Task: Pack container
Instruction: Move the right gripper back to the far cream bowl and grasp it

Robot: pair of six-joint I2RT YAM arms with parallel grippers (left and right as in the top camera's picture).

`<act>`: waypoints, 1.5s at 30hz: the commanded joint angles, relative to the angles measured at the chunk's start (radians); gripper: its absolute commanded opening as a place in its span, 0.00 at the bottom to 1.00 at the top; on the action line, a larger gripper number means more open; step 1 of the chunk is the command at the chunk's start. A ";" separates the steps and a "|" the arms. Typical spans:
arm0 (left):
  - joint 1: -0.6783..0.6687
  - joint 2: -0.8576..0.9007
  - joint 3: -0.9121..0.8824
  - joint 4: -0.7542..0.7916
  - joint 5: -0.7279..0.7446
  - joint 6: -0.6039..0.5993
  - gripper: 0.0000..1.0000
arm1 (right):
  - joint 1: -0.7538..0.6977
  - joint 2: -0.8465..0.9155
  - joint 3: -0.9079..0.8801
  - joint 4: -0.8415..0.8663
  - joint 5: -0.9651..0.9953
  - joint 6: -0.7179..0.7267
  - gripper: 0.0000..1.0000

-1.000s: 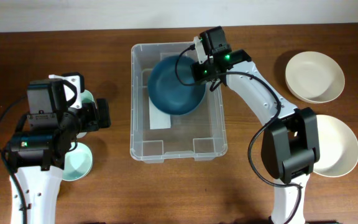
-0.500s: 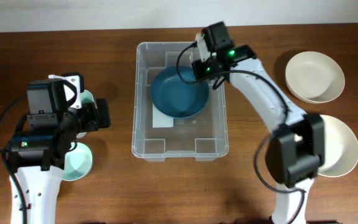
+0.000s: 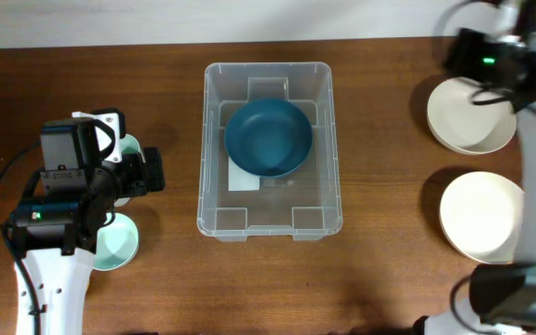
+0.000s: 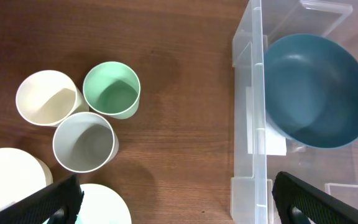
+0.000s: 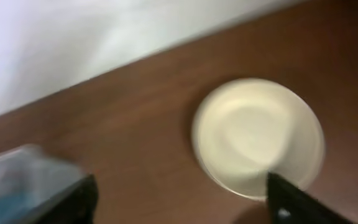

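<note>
The clear container stands mid-table with a dark blue bowl lying inside it, toward the far end. My right gripper is up at the far right, by the far cream bowl, open and empty. In the blurred right wrist view, the right gripper spans bare wood, with the cream bowl just ahead of its right finger. My left gripper hovers left of the container, open and empty. In the left wrist view, the left gripper is over the wood, with the container and blue bowl to its right.
A second cream bowl sits at the near right. Under the left arm stand a cream cup, a green cup and a grey cup. Beside them are a cream dish and a pale dish.
My right gripper let go of the blue bowl, which now lies flat in the container. It opened and swung away to the far right. The left arm stayed still.
</note>
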 commanded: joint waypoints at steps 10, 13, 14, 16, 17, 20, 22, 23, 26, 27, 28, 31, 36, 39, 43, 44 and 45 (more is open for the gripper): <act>0.006 0.004 0.020 -0.001 -0.030 -0.005 1.00 | -0.321 0.281 -0.015 -0.006 -0.188 0.068 0.89; 0.006 0.004 0.020 -0.001 -0.030 -0.005 1.00 | -0.365 0.349 -0.015 -0.005 -0.193 0.084 0.89; 0.006 0.004 0.020 -0.001 -0.030 -0.005 0.99 | -0.375 0.370 -0.015 -0.005 -0.193 0.084 0.89; 0.006 0.004 0.020 -0.001 -0.030 -0.005 0.99 | -0.391 0.412 -0.015 -0.007 -0.193 0.083 0.89; 0.006 0.004 0.020 -0.001 -0.030 -0.005 1.00 | -0.397 0.436 -0.015 -0.006 -0.196 0.082 0.89; 0.006 0.004 0.020 -0.001 -0.030 -0.005 0.99 | -0.398 0.494 -0.015 -0.001 -0.204 0.080 0.89; 0.006 0.004 0.020 -0.001 -0.030 -0.005 1.00 | -0.396 0.520 -0.015 0.004 -0.220 0.076 0.88; 0.006 0.004 0.020 -0.001 -0.030 -0.005 1.00 | -0.396 0.536 -0.015 0.007 -0.237 0.072 0.88; 0.006 0.004 0.020 -0.001 -0.030 -0.005 1.00 | -0.396 0.577 -0.015 0.017 -0.265 0.075 0.84; 0.006 0.004 0.020 -0.001 -0.030 -0.005 0.99 | -0.396 0.587 -0.015 0.019 -0.268 0.077 0.84; 0.006 0.004 0.020 -0.001 -0.030 -0.005 1.00 | -0.396 0.600 -0.015 0.020 -0.270 0.076 0.82; 0.006 0.004 0.020 -0.001 -0.030 -0.005 0.99 | -0.396 0.626 -0.016 0.021 -0.271 0.076 0.77; 0.006 0.004 0.020 -0.001 -0.030 -0.005 0.99 | -0.396 0.631 -0.016 0.037 -0.272 0.077 0.54; 0.006 0.004 0.020 -0.001 -0.030 -0.005 0.99 | -0.396 0.631 -0.016 0.040 -0.274 0.077 0.38; 0.006 0.004 0.020 -0.001 -0.030 -0.005 0.99 | -0.396 0.631 -0.016 0.040 -0.299 0.076 0.17; 0.006 0.004 0.020 -0.001 -0.030 -0.005 0.99 | -0.396 0.631 -0.016 0.040 -0.306 0.076 0.14; 0.006 0.004 0.020 -0.001 -0.030 -0.005 1.00 | -0.396 0.631 -0.016 0.042 -0.319 0.077 0.09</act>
